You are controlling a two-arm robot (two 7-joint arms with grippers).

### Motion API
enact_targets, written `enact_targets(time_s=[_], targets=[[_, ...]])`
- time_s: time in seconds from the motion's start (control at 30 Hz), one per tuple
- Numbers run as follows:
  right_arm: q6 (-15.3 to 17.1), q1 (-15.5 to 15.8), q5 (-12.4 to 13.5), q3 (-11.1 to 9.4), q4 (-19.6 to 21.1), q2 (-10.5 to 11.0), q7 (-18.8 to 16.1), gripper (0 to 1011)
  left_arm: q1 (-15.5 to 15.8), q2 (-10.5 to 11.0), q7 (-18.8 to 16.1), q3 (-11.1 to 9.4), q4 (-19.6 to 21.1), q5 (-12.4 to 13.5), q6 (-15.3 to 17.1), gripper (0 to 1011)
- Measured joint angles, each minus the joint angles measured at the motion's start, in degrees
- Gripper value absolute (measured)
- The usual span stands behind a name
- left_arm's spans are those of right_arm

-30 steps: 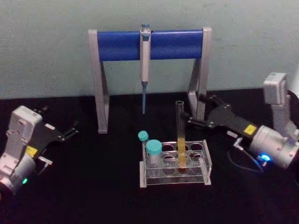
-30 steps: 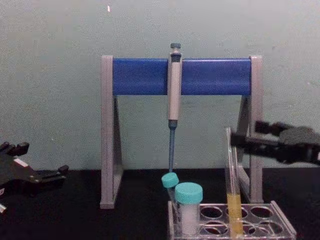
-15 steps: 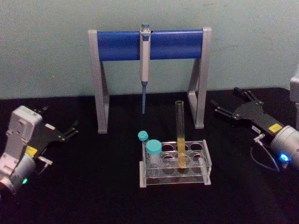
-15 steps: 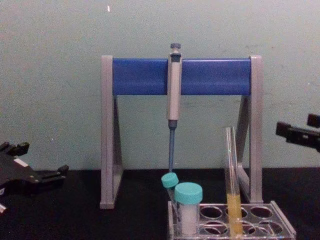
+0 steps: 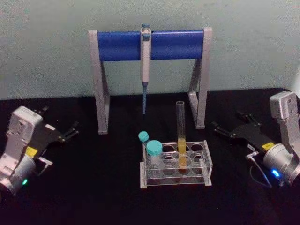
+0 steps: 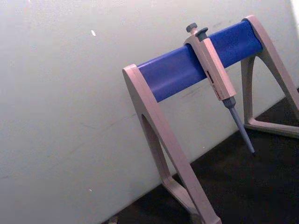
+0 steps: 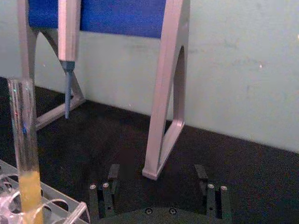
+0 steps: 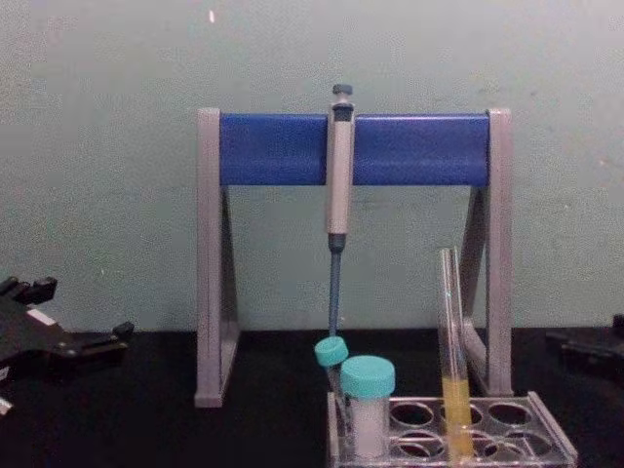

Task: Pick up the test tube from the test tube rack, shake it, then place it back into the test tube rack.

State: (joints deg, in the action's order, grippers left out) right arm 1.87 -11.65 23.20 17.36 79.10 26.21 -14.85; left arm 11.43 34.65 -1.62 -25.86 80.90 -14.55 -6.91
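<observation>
From the head view we see the test tube (image 5: 180,133) standing upright in the test tube rack (image 5: 176,165), in a hole of the back row toward the rack's right side, its yellow liquid settled in the lower part. That placement leaves the long bare upper stretch of glass free above the rack, which we judge is where a grip would go. Our right gripper (image 5: 224,131) lies low over the black table (image 5: 93,187), to the right of the rack and well apart from the tube, its fingers spread and holding nothing. Our left gripper (image 5: 70,131) sits parked at the far left, pointing inward; its fingers stand wide open. Two teal-capped tubes (image 5: 153,150) occupy the rack's left end, and the pipette (image 5: 145,65) hangs from the pipette stand (image 5: 150,44) behind.

In the left wrist view we see the stand and its pipette against the wall.

In the right wrist view the two fingers (image 7: 113,179) sit wide apart with empty table between them, and the tube (image 7: 25,154) stands off to one side, not lined up with the gap.

From the chest view the tube (image 8: 453,361) leans slightly in its hole, loosely seated, already put back and let go, so the job is done.
</observation>
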Motion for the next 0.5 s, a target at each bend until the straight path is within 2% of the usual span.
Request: enact_targets(time_s=[0.17, 0.5], targets=[[0.3, 0.2, -0.8, -0.5, -0.8, -0.9, 0.4, 1000, 0.0, 0.0, 0.0, 0.0, 0.0, 0.0, 0.0, 1001], [0.4, 0.2, -0.8, -0.5, -0.8, -0.8, 0.5, 1000, 0.0, 0.0, 0.0, 0.0, 0.0, 0.0, 0.0, 1001]])
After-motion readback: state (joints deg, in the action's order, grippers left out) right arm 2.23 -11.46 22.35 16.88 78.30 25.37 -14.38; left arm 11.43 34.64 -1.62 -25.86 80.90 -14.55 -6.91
